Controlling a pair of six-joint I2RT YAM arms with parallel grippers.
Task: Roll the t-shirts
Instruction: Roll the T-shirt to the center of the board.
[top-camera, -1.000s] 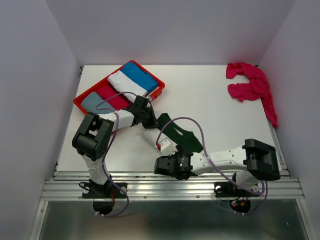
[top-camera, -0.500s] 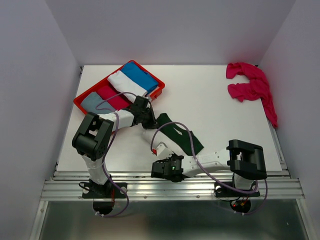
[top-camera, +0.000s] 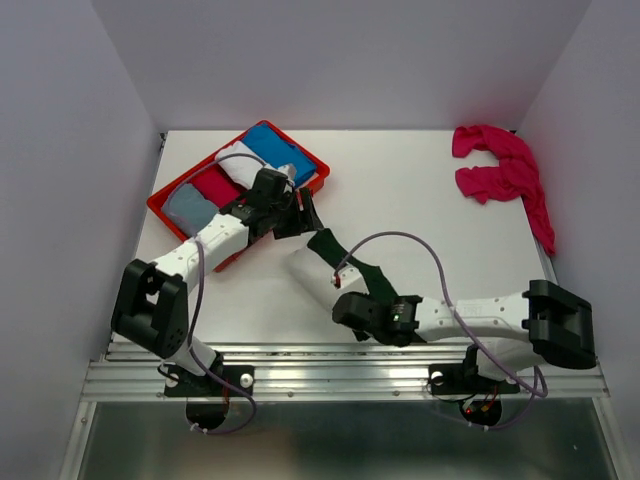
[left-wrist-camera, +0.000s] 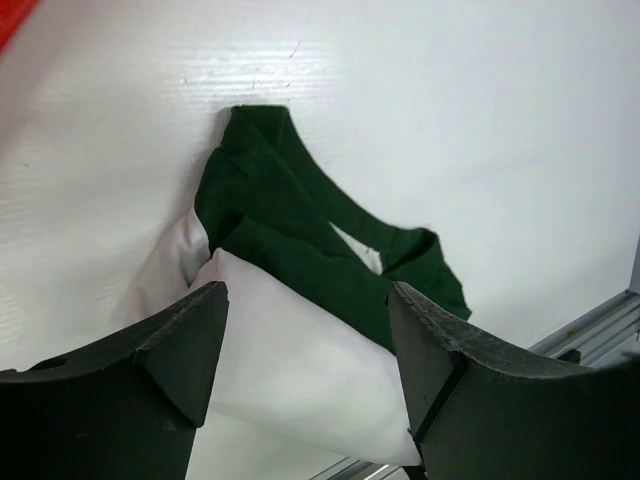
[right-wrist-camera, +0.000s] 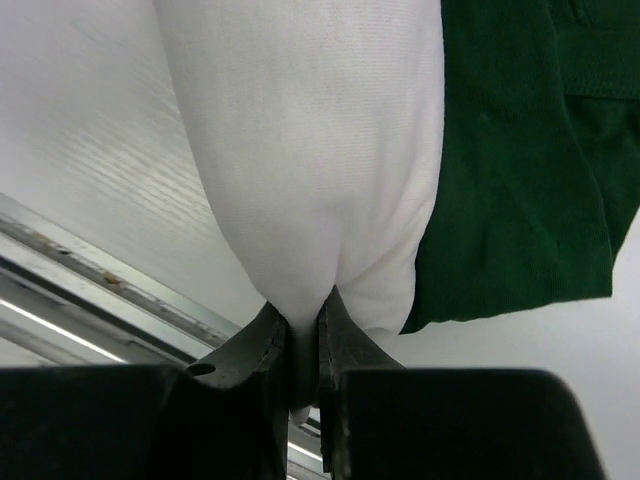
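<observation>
Left arm has swung its elbow out and lifted its claw higher over the table; its claw has let go of the cloth, while the right arm has stretched flat and closed on the near edge. Far left: red tray with rolled bundles lying side by side in it. Left claw hovers spread wide near the tray's right corner, above the green end of the shirt, nothing between its fingers, forearm long and low from the base. Centre: white shirt lies on the table in a loose, partly gathered lump, white body toward the near edge, dark green sleeves crossed and trailing away from it. Cloth looks light, limp and not slippery; it will sag and unroll unless held taut, so a pinch on a doubled edge or hem seems the sound place, one at each end. Right claw is pressed together, pinching a fold of the white body at its near end, with the arm lying low along the table edge and the wrist pointing left. Far right: a pink shirt is heaped in the back corner, well apart, not yet rolled.
</observation>
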